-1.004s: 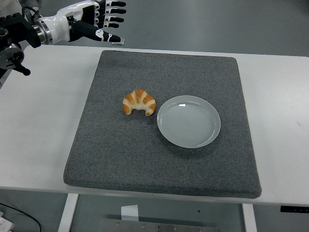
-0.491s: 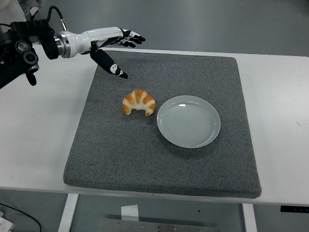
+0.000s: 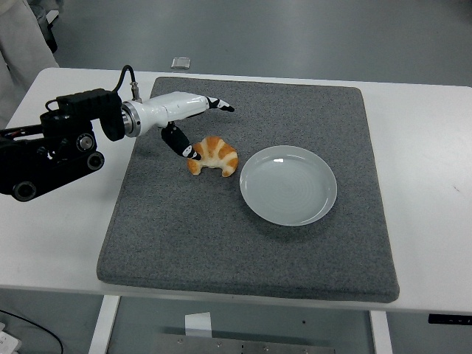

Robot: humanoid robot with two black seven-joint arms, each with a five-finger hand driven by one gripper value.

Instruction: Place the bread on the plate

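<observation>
- Bread (image 3: 213, 155), a croissant, lying on the grey mat (image 3: 243, 243) in the middle of the white counter (image 3: 59, 243), just left of the plate (image 3: 288, 184) and not touching it.
- Plate bare, nothing set on it, so the placing itself not done.
- Left robot hand (image 3: 193, 125) reaching in from the left over the mat, right at the bread's upper-left side.
- Fingers (image 3: 219, 105) stretched out flat above and behind the bread, thumb (image 3: 179, 144) angled down with its tip at the bread's left end; touching or only just beside, hard to tell.
- Robot hand released, spread wide, gripping nothing as yet.
- Right arm out of sight.
- Judged stage: the approach close to finished, the grasp not yet made.
- Left to do, by that reading: closing fingers and thumb around the bread, lifting it clear of the mat, carrying it the short way right, setting it down inside the plate's rim, letting go.
- Small light object (image 3: 181, 63) at the counter's far edge, well apart from the work, too small to name.
</observation>
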